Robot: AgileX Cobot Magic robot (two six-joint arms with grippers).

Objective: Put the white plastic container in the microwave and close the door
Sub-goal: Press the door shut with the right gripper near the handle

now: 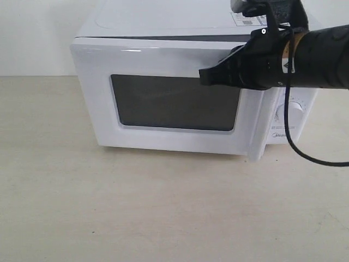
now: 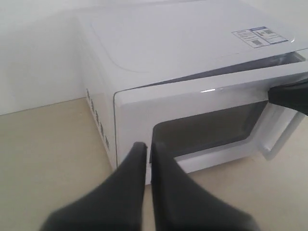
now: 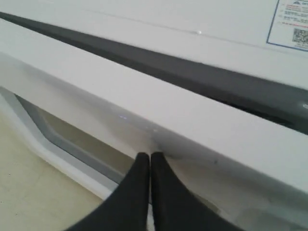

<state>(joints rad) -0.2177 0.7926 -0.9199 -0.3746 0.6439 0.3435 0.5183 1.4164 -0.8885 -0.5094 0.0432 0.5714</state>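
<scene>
The left end effector (image 2: pixel 147 147) is hanging back, pressed together; the right end effector (image 1: pixel 204 76), likewise, is pushing the door (image 1: pixel 174 101) near its two o'clock corner. Beyond, the microwave (image 1: pixel 163 22) is showing a gap, the white plastic container is hiding (presumably inside), and closing is needing one firmer push

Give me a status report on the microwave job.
Right gripper shut, tips at the door's upper frame. Left gripper shut, clear of it. Door ajar a crack. Container not in view.
</scene>
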